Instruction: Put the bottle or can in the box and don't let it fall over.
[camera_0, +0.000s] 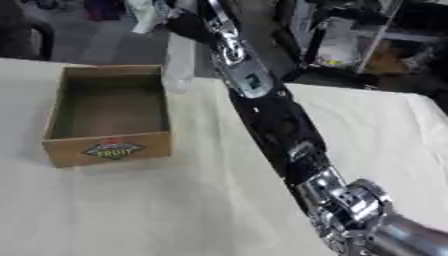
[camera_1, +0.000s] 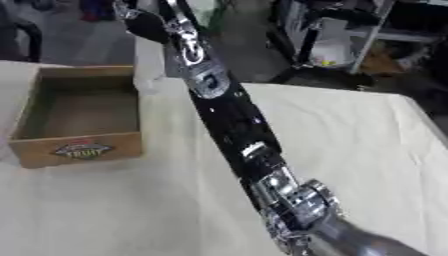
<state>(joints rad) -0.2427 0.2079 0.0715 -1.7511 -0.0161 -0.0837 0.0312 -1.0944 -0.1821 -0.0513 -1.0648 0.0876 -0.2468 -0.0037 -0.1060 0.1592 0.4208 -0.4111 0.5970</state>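
One arm only is in view: the robot's black and silver right arm (camera_0: 271, 120) enters at the lower right corner and runs diagonally up across the table to the top centre. A large silver joint (camera_0: 350, 205) lies nearest the camera, followed by a long black segment and a further silver section near the far table edge.

The right hand (camera_1: 144, 22) shows as a dark shape at the top edge, past the far edge of the table. It is directly above a pale, translucent upright bottle (camera_0: 179, 62). Whether its fingers are spread, pressed together or closed on the bottle cannot be told, and contact with the bottle cannot be confirmed.

The bottle stands upright just outside the far right corner of the open brown cardboard box (camera_0: 61, 107), at the far edge of the table. It is beside the box, not inside it, and its cap cannot be made out.

The box sits on the left part of the cream cloth-covered table (camera_0: 175, 210) with its opening upward and its interior bare. Its near wall carries an oval printed label reading FRUIT (camera_0: 114, 149).

Dark metal shelving (camera_0: 350, 35) stands on the floor beyond the table.
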